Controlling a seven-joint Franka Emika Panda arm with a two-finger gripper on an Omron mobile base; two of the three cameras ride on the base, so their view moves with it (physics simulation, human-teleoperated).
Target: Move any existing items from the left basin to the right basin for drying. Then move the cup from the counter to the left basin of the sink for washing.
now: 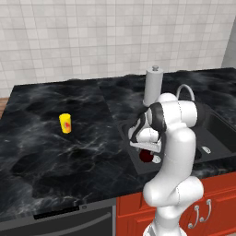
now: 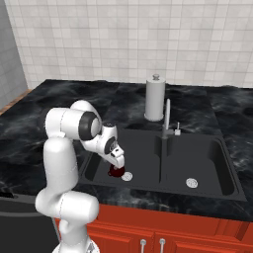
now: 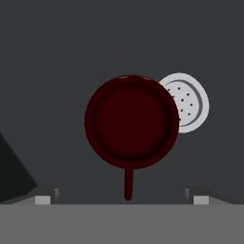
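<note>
A silver drain disc sits just right of the maroon bowl mid-frame, its thin handle pointing down toward the wide-open, empty gripper.

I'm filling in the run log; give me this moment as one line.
phase: reaching into left basin | gripper: open, above dark red bowl | bowl: beside drain | yellow cup: on counter
</note>
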